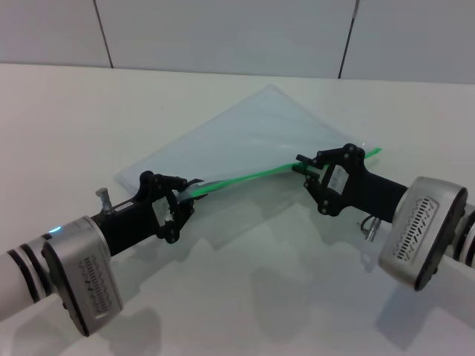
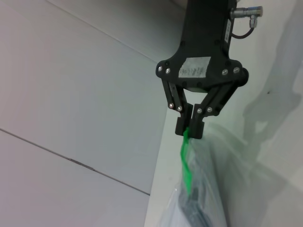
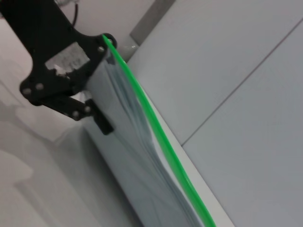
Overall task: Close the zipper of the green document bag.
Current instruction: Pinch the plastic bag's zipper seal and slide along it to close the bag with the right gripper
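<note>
The green document bag (image 1: 252, 141) lies slanted on the white table, its near edge raised. The zipper (image 1: 245, 178) runs along that edge as a bright green strip between my two grippers. My left gripper (image 1: 185, 196) is shut on the strip's left end. My right gripper (image 1: 306, 169) is shut on the strip near its right end, and the left wrist view shows the left gripper pinching the zipper (image 2: 185, 161). In the right wrist view the zipper (image 3: 161, 137) stretches away to the left gripper, with one finger (image 3: 103, 124) showing against the bag. I cannot make out the slider.
The white table (image 1: 67, 111) spreads around the bag, with a pale tiled wall (image 1: 223, 30) just behind its far edge. A short green tail (image 1: 373, 153) of the strip sticks out past the right gripper.
</note>
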Controlling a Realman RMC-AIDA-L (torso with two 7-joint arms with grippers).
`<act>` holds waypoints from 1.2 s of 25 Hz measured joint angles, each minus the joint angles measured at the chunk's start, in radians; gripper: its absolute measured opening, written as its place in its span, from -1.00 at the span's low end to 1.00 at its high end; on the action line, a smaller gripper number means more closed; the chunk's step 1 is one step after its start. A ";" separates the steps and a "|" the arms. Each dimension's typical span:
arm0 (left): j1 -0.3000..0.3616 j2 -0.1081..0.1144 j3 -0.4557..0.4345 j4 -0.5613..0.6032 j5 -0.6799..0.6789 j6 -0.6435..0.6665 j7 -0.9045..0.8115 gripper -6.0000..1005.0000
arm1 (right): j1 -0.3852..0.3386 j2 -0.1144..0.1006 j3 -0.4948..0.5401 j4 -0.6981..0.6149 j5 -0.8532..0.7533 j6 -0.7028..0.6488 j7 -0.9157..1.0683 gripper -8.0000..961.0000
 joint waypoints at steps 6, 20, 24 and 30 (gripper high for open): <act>0.002 0.000 0.000 -0.001 0.000 0.000 0.000 -0.88 | -0.018 0.000 0.028 -0.023 0.000 0.000 0.000 -0.77; 0.003 0.000 0.000 -0.004 0.000 -0.001 0.000 -0.88 | -0.055 -0.001 0.123 -0.093 0.000 0.038 0.000 -0.76; 0.004 0.000 0.000 -0.004 0.000 -0.001 0.000 -0.88 | -0.056 -0.001 0.151 -0.112 0.000 0.074 0.000 -0.76; 0.007 0.000 0.000 -0.004 0.000 -0.001 0.000 -0.88 | -0.067 -0.002 0.195 -0.139 0.000 0.099 0.000 -0.75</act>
